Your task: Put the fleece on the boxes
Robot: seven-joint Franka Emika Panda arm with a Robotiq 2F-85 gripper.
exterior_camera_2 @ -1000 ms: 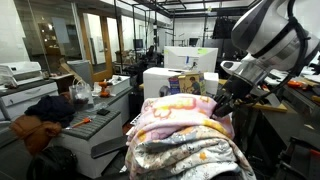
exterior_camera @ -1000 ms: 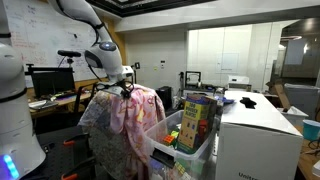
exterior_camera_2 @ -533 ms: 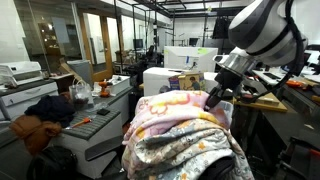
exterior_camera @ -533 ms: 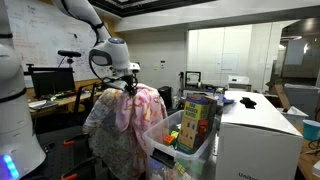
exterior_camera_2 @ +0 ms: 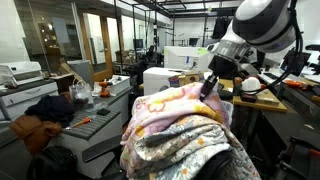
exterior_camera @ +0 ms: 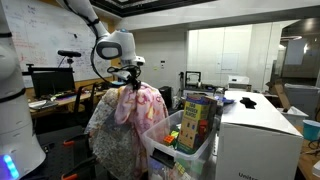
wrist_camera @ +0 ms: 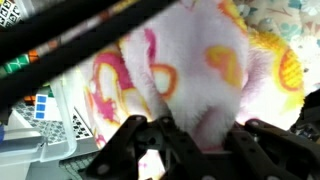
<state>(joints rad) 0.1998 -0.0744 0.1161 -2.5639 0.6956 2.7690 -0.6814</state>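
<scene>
The pink fleece [exterior_camera: 135, 105] with yellow and red shapes hangs lifted over a chair, and a pale patterned cloth [exterior_camera: 115, 150] lies beneath it. My gripper [exterior_camera: 128, 85] is shut on a fold at the fleece's top edge and holds it up. In an exterior view the gripper [exterior_camera_2: 207, 88] pinches the fleece [exterior_camera_2: 175, 112] at its far upper corner. The wrist view shows the fleece [wrist_camera: 190, 70] bunched between the black fingers [wrist_camera: 135, 140]. The boxes [exterior_camera: 197, 118] stand in a clear plastic tub [exterior_camera: 165, 140] just right of the fleece; their tops are bare.
A white cardboard box [exterior_camera: 255, 140] stands right of the tub with a dark item on top. Desks with monitors [exterior_camera: 52, 80] line the left. In an exterior view a grey counter [exterior_camera_2: 60, 120] with tools and an orange-brown bundle [exterior_camera_2: 35, 130] lies left of the chair.
The gripper has risen and moved toward the boxes with the fleece, and the cloth's top edge has been pulled up and stretched that way.
</scene>
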